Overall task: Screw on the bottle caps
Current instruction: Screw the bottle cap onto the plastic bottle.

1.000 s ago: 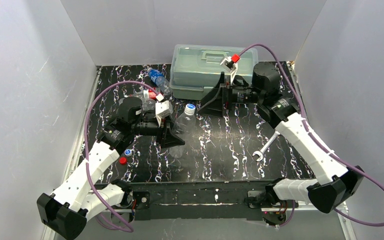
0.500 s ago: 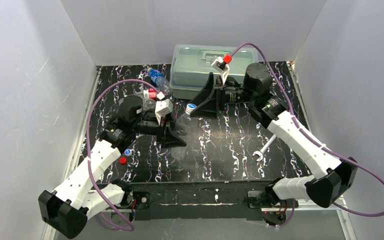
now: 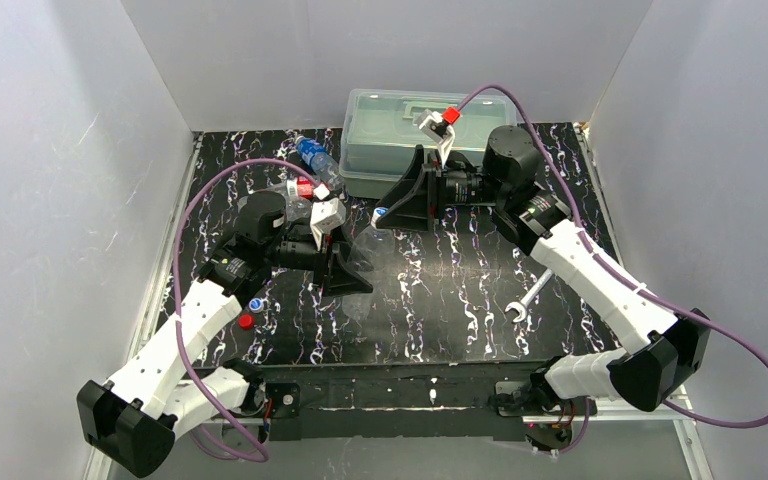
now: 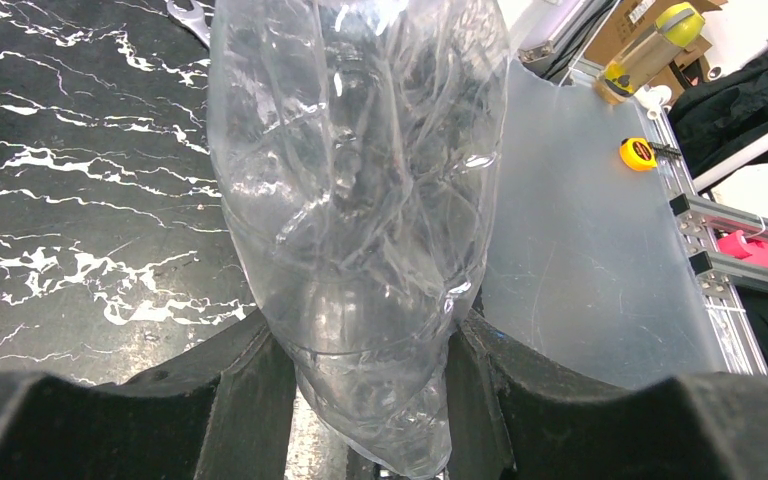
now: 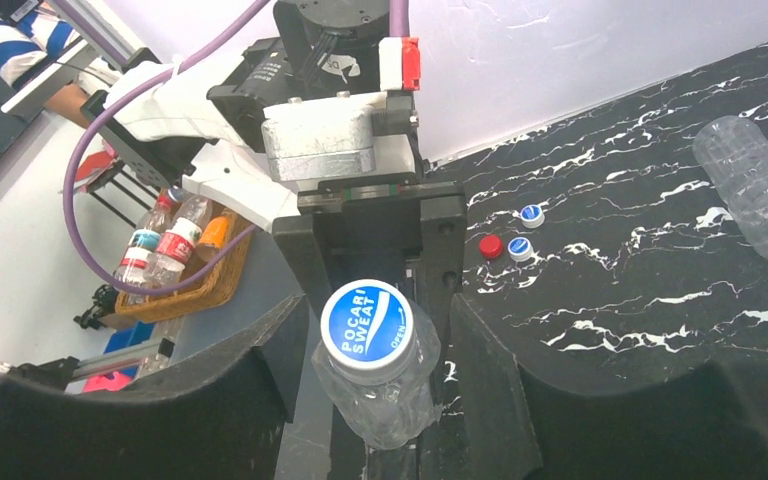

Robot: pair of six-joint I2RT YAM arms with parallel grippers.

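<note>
Right gripper [image 5: 380,345] stands open around the blue Pocari Sweat cap [image 5: 367,331], one finger on either side with a sliver of gap at each (no contact that the wrist view shows). That cap sits on the neck of the plain clear bottle [image 4: 350,200], which leans over the middle of the marbled table [image 3: 440,300]. The left gripper [image 4: 360,385] is clenched on its crumpled body.

The likeliest trouble is the thin wall. It is already creased, so twisting the cap could make the bottle buckle or spin inside the left grip instead of letting the thread take. Whether the cap sits square on the neck is hard to tell. If it is cocked, squeezing and turning could cross-thread it or pop it off. An off-centre pinch would also push the neck sideways.

A red cap [image 5: 491,245] and two blue-and-white caps [image 5: 531,214] lie loose beside the left arm, well apart from the work. Another bottle [image 5: 750,185] lies on its side farther off.
</note>
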